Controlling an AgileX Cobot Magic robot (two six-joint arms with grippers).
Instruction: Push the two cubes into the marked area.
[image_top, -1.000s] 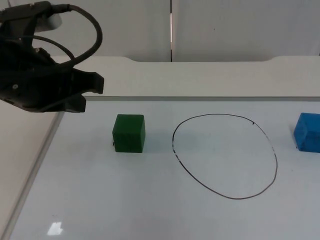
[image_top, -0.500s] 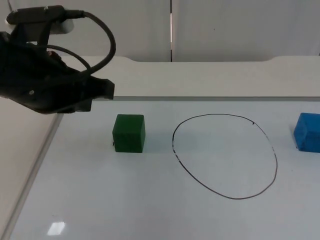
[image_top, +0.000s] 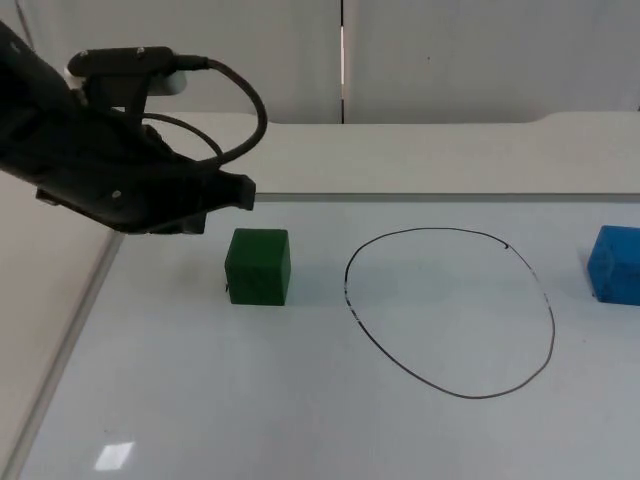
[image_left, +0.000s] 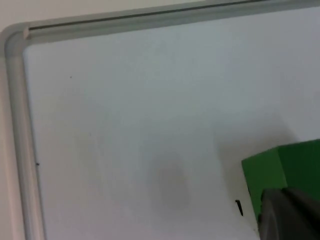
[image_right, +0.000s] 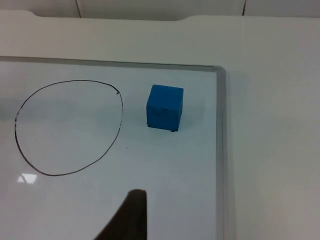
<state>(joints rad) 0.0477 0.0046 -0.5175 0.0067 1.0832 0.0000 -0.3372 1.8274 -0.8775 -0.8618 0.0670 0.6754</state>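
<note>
A green cube (image_top: 259, 266) sits on the whiteboard, left of a hand-drawn black oval (image_top: 450, 310). A blue cube (image_top: 614, 264) rests right of the oval, outside it. My left gripper (image_top: 235, 192) hangs just behind and slightly left of the green cube, apart from it. The left wrist view has the green cube (image_left: 285, 170) right beside a black fingertip (image_left: 290, 215). The right wrist view looks down from a distance on the blue cube (image_right: 164, 107) and the oval (image_right: 67, 127), with one black fingertip (image_right: 127, 215) at the picture's edge.
The whiteboard's grey frame (image_top: 70, 330) runs along the left side and along the back (image_top: 400, 197). In the right wrist view its right frame edge (image_right: 222, 150) passes close to the blue cube. Beyond the frame lies plain white table.
My left arm has swung to the right and forward, bringing its gripper from the far left to just behind the green cube. Both cubes stay where they were.
</note>
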